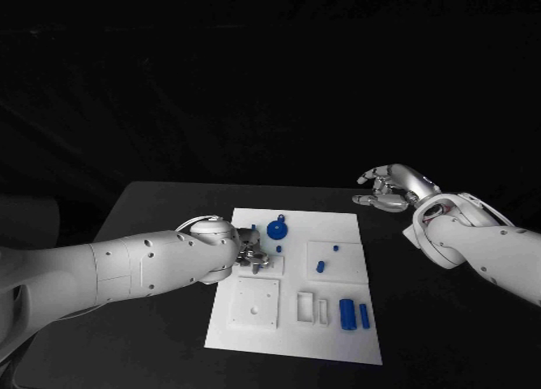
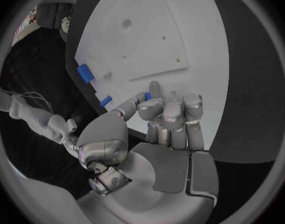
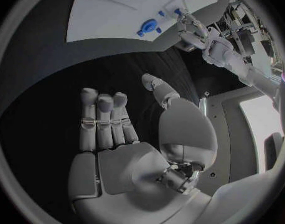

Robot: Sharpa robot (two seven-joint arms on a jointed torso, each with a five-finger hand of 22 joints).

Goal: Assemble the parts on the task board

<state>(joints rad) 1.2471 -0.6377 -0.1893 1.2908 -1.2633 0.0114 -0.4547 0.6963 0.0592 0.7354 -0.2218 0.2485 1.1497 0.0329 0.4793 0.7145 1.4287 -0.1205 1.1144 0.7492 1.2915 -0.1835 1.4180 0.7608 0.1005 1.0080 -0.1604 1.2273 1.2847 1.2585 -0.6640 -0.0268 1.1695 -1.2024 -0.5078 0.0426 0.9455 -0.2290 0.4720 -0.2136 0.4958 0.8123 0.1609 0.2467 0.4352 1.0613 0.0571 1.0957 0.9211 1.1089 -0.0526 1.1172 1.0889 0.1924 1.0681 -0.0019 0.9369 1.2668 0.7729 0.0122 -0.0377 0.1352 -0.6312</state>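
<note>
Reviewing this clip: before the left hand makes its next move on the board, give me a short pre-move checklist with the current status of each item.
1. Left hand over the task board: ok, it sits at the board's left edge near the round blue part.
2. Left hand holding a part: cannot tell; in the left wrist view a small blue piece shows at its fingertips, but the grip is unclear.
3. Right hand clear of the board: ok, it is over the black table, empty, fingers apart.
4. Two blue cylinders lie in the board's near right area: ok.
5. Small blue part mid-board unobstructed: ok.
</note>
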